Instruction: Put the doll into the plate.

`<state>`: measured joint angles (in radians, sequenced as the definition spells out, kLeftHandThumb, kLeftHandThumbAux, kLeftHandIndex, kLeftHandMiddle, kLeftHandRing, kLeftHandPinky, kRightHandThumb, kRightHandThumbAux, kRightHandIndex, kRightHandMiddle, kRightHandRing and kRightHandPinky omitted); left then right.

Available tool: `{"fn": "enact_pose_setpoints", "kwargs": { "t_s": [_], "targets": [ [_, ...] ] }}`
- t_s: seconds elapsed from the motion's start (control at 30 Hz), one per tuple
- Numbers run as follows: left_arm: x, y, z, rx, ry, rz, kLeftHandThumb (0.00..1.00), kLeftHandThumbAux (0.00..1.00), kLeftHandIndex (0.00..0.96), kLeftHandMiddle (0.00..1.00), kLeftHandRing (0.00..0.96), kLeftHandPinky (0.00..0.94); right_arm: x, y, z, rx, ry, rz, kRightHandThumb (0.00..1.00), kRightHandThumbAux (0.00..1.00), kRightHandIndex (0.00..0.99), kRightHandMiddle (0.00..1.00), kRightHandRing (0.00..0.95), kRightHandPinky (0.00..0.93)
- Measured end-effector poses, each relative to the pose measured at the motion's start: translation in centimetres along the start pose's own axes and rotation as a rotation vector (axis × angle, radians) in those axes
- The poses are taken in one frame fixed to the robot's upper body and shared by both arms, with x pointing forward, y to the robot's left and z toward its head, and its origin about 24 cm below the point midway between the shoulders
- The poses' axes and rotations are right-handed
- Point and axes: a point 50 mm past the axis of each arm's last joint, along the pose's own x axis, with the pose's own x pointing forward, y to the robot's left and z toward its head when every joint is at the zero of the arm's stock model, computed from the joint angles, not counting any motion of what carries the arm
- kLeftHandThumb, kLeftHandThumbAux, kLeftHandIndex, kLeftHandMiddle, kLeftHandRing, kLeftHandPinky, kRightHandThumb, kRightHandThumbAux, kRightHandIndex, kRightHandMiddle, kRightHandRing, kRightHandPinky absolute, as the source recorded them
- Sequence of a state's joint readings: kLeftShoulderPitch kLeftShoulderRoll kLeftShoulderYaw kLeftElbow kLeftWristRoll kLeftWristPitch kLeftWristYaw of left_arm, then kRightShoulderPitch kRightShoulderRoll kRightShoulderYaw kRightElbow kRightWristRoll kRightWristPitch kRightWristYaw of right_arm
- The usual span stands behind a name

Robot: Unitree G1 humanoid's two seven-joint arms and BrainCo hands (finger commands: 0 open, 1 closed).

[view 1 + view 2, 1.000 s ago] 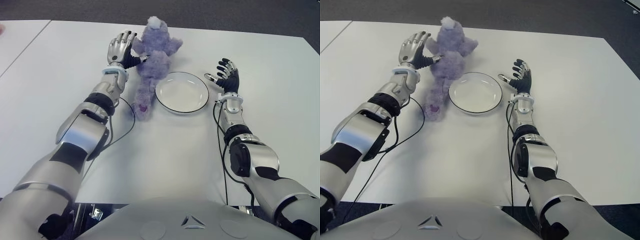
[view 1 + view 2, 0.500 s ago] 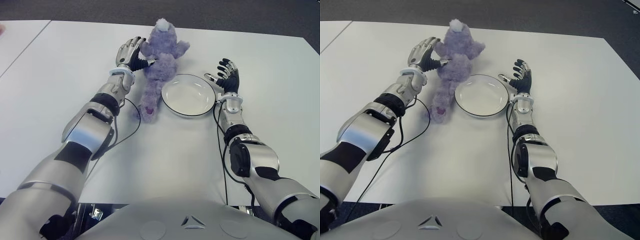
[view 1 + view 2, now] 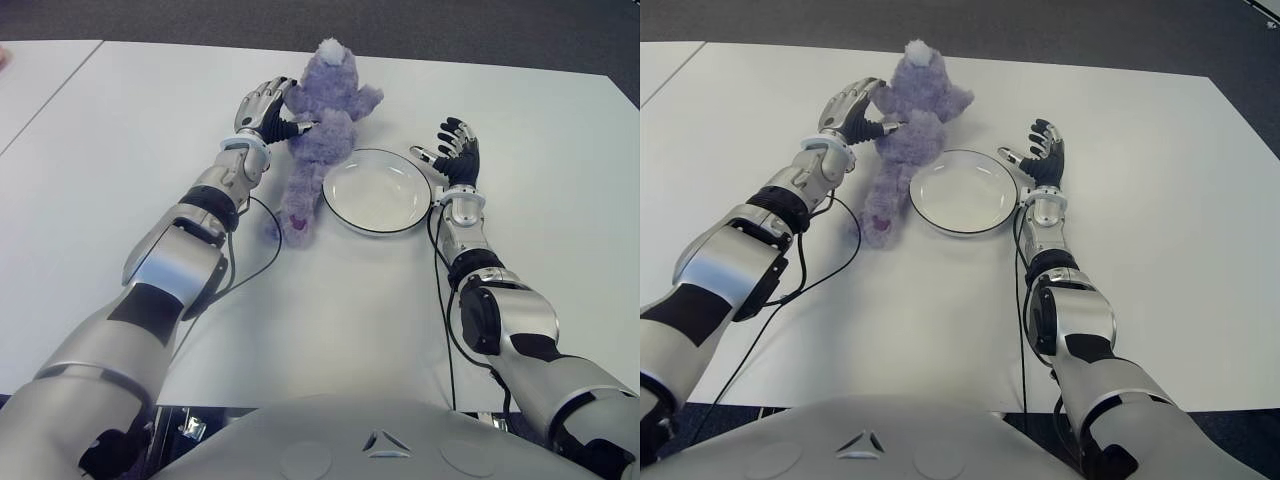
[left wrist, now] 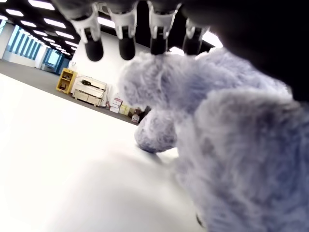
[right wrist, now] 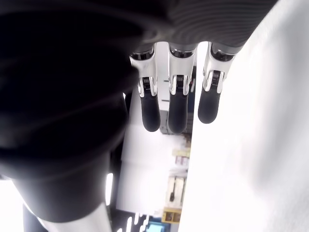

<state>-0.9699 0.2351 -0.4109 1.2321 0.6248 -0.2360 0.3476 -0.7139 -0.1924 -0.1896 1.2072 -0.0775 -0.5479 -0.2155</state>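
A purple plush doll (image 3: 320,120) lies stretched out on the white table (image 3: 330,320), its head at the far end and its feet toward me, touching the left rim of the white plate (image 3: 378,192). My left hand (image 3: 268,105) is against the doll's left shoulder, with the thumb on its torso and the fingers (image 4: 126,43) arched over it but not closed. The doll (image 4: 231,145) fills the right half of that hand's wrist view. My right hand (image 3: 455,150) stands open beside the plate's right rim, its fingers (image 5: 176,106) partly bent and holding nothing.
A black cable (image 3: 250,250) loops on the table beside my left forearm, near the doll's feet. A second white table (image 3: 30,80) adjoins at the far left. Dark floor lies beyond the far edge.
My left hand moved right and tilted onto the doll, shifting the doll and the plate to the right toward my right hand. Little has changed over the last half second.
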Motion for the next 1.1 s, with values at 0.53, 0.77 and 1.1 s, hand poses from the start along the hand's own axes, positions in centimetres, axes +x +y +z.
{"fn": "enact_pose_setpoints", "kwargs": {
  "t_s": [0.53, 0.77, 1.1],
  "targets": [
    [-0.7, 0.4, 0.6, -0.024, -0.120, 0.019, 0.000, 0.409, 0.000, 0.000, 0.000, 0.000, 0.0, 0.2, 0.0, -0.038, -0.005, 0.001, 0.000, 0.966, 0.198, 0.234, 0.220, 0.226],
    [-1.0, 0.8, 0.8, -0.028, -0.161, 0.041, 0.000, 0.448, 0.000, 0.000, 0.000, 0.000, 0.0, 0.4, 0.1, -0.063, -0.013, 0.005, 0.000, 0.967, 0.196, 0.233, 0.221, 0.230],
    [-1.8, 2.0, 1.5, -0.040, -0.253, 0.101, 0.000, 0.450, 0.000, 0.000, 0.000, 0.000, -0.1, 0.9, 0.3, -0.112, -0.030, 0.024, 0.000, 0.976, 0.214, 0.250, 0.237, 0.243]
  ]
}}
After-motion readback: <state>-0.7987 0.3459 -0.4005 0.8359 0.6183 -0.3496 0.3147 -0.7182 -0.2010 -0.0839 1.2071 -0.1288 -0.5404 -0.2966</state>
